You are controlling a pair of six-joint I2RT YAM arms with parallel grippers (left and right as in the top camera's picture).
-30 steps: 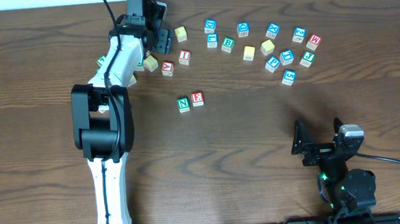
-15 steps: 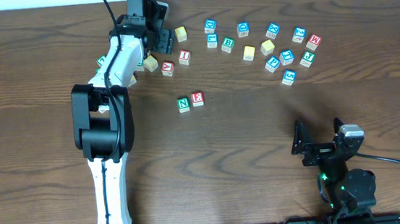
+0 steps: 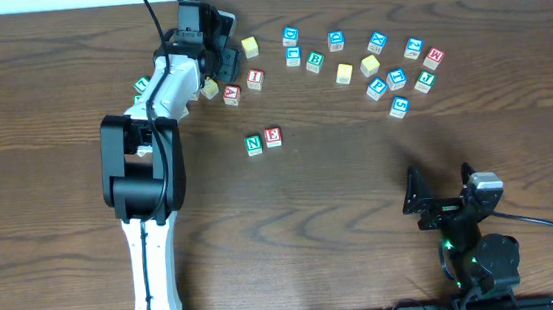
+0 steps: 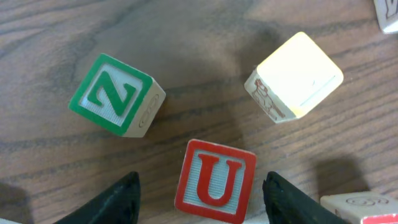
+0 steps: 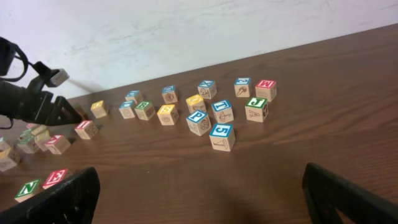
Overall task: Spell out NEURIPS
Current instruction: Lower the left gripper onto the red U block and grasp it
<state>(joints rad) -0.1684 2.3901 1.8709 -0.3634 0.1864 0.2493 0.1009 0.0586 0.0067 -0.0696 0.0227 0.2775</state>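
Left wrist: open left pincer (image 4: 201,186) straddles one U cube (image 4: 216,180) beside two other cubes (image 4: 117,94) (image 4: 295,76); right pincer (image 5: 200,177) open.

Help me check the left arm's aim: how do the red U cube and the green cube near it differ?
Colour: the U cube is red-framed, the green cube green-framed. Place: the U cube sits between the left gripper's open fingers; the green cube lies outside them. Pose: the green cube is turned more than the U cube. Both are wooden letter cubes, letter up, on the table.
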